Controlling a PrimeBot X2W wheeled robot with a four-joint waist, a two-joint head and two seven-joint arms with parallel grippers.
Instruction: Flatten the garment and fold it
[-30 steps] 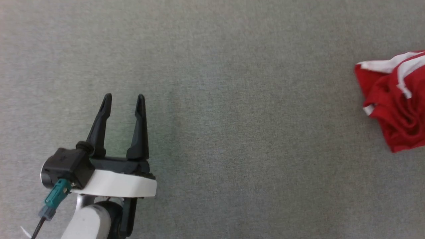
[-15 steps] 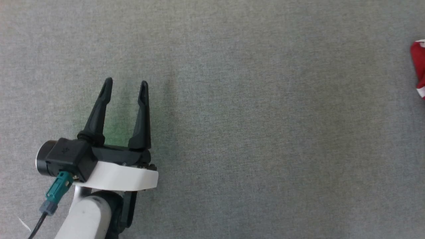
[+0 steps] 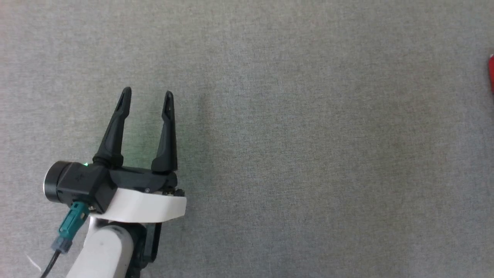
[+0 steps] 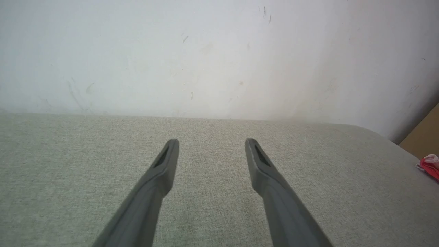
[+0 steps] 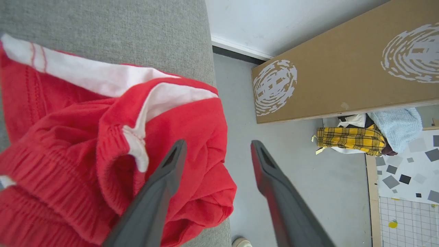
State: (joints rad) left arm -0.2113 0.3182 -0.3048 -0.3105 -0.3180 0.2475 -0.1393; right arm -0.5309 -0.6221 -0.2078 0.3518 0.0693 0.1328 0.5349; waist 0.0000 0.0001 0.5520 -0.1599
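Head view, left gripper: the left gripper sits at the lower left, its two dark fingers pointing up the picture, spread apart with nothing between them.
Head view, plug: a teal plug with a dark cable hangs from the black wrist block.
Head view, table: a grey table covered in woven fabric.
Head view, red shorts: a thin sliver of the red shorts shows at the far right edge, well apart from the left gripper.

Left wrist view, left gripper: the left gripper hangs over the grey table, released and holding nothing.
Left wrist view, wall: a scuffed white wall rises behind the table's far edge.
Left wrist view, red shorts: a small corner of the red shorts lies at the right edge, near a brown board.

Right wrist view, right gripper: the right gripper has its fingers parted with an empty gap. One finger crosses in front of the red cloth; whether it touches is unclear. The other is over the floor.
Right wrist view, red shorts: the red shorts lie crumpled at the edge of the grey table, white stripes uppermost, gathered waistband lower left, one fold drooping past the table edge.
Right wrist view, surroundings: a brown board with white fingerprint marks leans by the wall; below it lie a yellow plaid cloth and a pale blue cloth.
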